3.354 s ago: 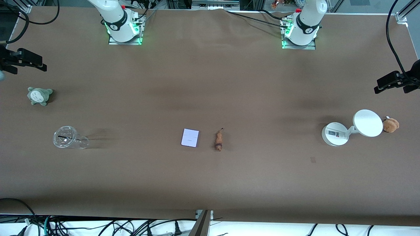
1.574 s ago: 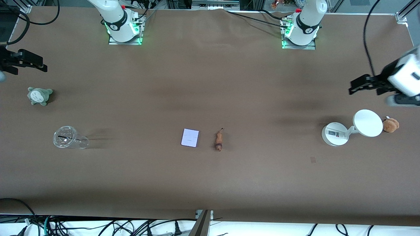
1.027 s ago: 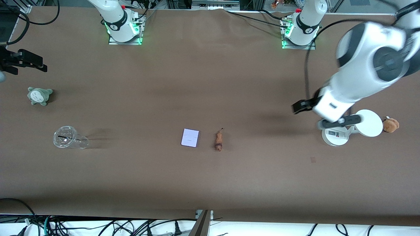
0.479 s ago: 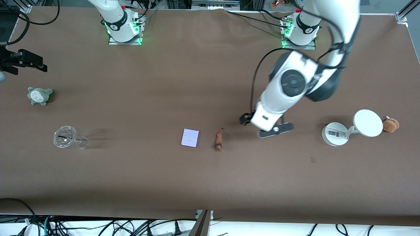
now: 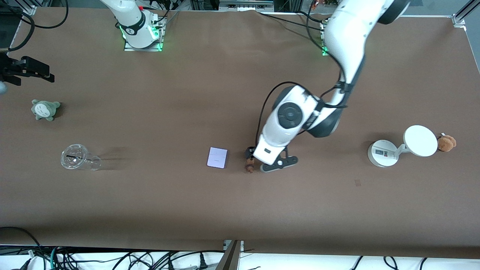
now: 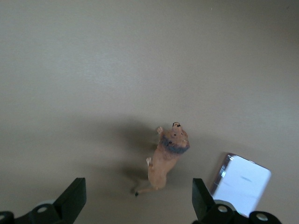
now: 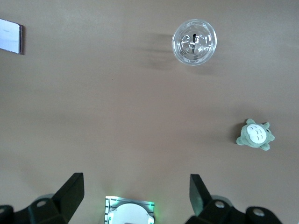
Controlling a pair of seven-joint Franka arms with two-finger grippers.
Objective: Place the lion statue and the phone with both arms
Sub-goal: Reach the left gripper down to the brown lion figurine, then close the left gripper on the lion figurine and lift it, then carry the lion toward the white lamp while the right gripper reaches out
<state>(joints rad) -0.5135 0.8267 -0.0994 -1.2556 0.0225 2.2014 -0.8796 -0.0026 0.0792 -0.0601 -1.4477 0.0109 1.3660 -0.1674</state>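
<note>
The lion statue (image 5: 249,165) lies on the brown table near the middle, partly under my left hand. The phone (image 5: 217,157) lies flat beside it, toward the right arm's end. My left gripper (image 5: 252,154) hovers over the lion's tail end. In the left wrist view the left gripper (image 6: 138,205) is open and empty, the lion (image 6: 167,158) lies just ahead of the gap, and the phone (image 6: 240,185) lies off to one side. My right gripper (image 5: 48,73) waits high over the right arm's end of the table; it (image 7: 135,196) is open and empty.
A clear lidded cup (image 5: 77,157) and a grey-green plush (image 5: 45,109) sit at the right arm's end; both show in the right wrist view, cup (image 7: 194,41) and plush (image 7: 254,134). A white round-based stand (image 5: 382,153) and a brown plush (image 5: 446,143) sit at the left arm's end.
My left arm has swung in from the left arm's end of the table, past the white stand, to over the lion. The right arm, lion and phone have not moved.
</note>
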